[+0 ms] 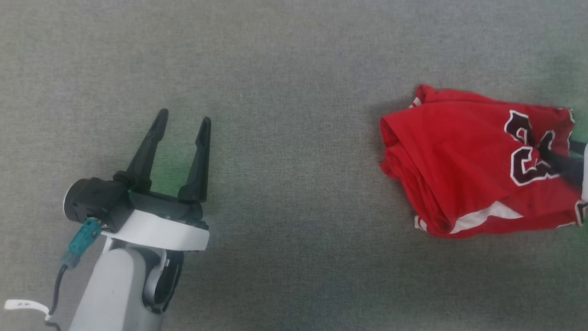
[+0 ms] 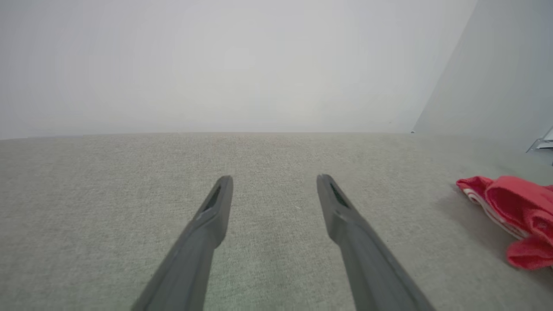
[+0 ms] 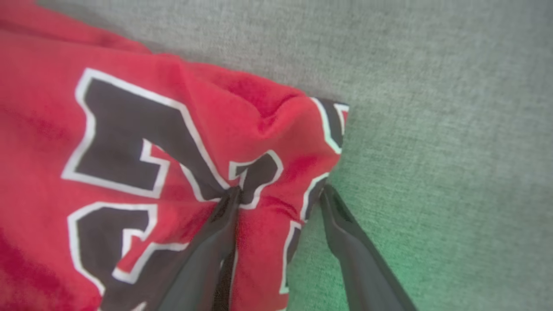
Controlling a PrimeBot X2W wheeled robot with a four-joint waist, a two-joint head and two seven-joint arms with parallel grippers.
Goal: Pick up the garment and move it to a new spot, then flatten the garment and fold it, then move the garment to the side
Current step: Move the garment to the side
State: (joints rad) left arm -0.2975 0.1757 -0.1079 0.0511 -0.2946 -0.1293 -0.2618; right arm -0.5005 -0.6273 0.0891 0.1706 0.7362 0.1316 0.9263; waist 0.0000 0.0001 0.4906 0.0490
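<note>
The garment point(image 1: 459, 161), a red jersey with black white-edged numbers and white trim, lies bunched in a rough fold on the right of the grey surface. My right gripper point(image 1: 558, 154) reaches in from the right edge onto its numbered side. In the right wrist view its jaws point(image 3: 280, 190) stand wide: one finger rests on the garment point(image 3: 129, 129) and the other sits at its trimmed edge, with a ridge of cloth between them. My left gripper point(image 1: 183, 117) is open and holds nothing, far left of the garment. In the left wrist view the left gripper point(image 2: 274, 179) hovers over bare surface, with the garment point(image 2: 514, 207) at the right.
A grey fabric surface point(image 1: 294, 207) spreads between the two grippers. In the left wrist view its far edge point(image 2: 216, 133) meets a plain white wall, and a small metal piece point(image 2: 540, 144) shows at the right border.
</note>
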